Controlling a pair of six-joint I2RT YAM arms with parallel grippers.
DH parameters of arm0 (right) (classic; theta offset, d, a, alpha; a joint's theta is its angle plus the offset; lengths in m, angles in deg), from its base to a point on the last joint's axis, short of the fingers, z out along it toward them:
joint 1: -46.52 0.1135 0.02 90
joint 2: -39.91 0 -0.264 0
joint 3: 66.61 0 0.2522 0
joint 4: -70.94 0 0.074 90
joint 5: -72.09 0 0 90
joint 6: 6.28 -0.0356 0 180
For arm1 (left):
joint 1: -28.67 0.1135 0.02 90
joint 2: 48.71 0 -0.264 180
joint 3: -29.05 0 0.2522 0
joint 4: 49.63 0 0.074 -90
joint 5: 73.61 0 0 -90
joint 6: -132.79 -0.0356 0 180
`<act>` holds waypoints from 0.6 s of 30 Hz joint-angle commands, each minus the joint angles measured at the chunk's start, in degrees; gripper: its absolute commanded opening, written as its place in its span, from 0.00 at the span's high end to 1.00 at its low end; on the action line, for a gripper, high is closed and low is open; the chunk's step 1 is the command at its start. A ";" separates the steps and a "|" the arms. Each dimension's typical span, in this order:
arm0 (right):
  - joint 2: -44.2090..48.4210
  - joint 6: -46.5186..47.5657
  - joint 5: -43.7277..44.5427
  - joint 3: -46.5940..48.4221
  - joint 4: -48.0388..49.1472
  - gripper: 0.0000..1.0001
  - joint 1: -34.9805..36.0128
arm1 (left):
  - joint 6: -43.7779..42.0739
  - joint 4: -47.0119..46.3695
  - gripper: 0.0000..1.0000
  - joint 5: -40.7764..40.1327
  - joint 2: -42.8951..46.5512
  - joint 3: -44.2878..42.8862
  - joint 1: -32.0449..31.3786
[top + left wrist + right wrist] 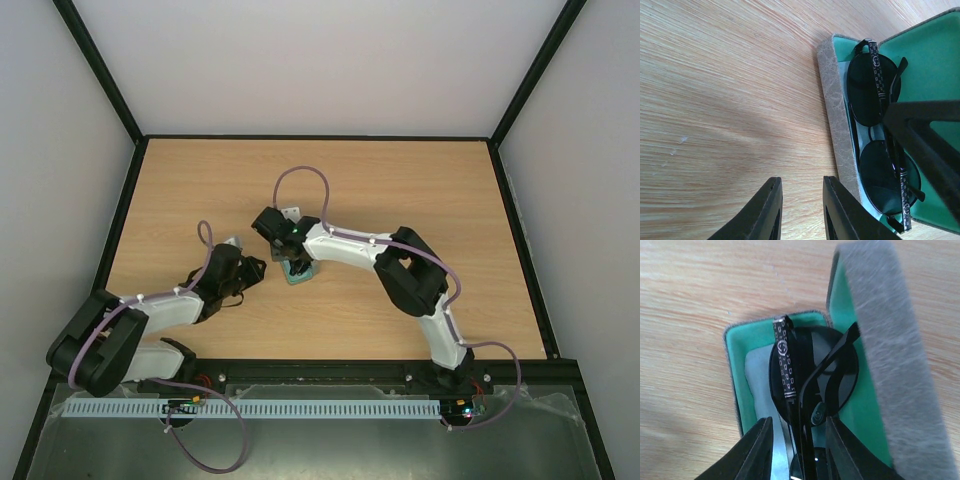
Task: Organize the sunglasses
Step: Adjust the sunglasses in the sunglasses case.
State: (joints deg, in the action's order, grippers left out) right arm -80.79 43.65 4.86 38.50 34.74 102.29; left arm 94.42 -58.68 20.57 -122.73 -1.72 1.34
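Sunglasses [871, 95], folded, inside the open grey case [832, 100] on a pale blue cloth [757, 375], at the right of the left wrist view and just left of centre in the top view. Judged light, springy in the thin wire, easily bent, with slick, scratch-prone lenses: best taken across the bridge or the folded temples, never by the lens faces. Right pincer [799, 429] at the bottom of its own view, fingers spread astride the folded temples, contact impossible to tell; left pincer [801, 181] narrowly parted, empty, over bare bench [715, 100] just left of the case.
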 commanded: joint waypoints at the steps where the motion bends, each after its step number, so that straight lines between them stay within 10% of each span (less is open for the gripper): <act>1: -2.71 1.72 1.40 2.08 -5.05 0.70 0.87 | -0.18 -0.39 0.74 -0.93 -0.92 -1.51 0.09; 18: -5.03 2.33 2.12 4.66 -7.55 0.96 1.71 | -0.06 -0.57 0.74 -1.02 -1.26 -1.66 0.09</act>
State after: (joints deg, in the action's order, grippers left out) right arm -86.21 45.83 6.95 43.03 29.54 103.67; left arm 94.45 -58.72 20.40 -123.63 -2.44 1.32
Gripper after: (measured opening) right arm 0.060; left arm 0.258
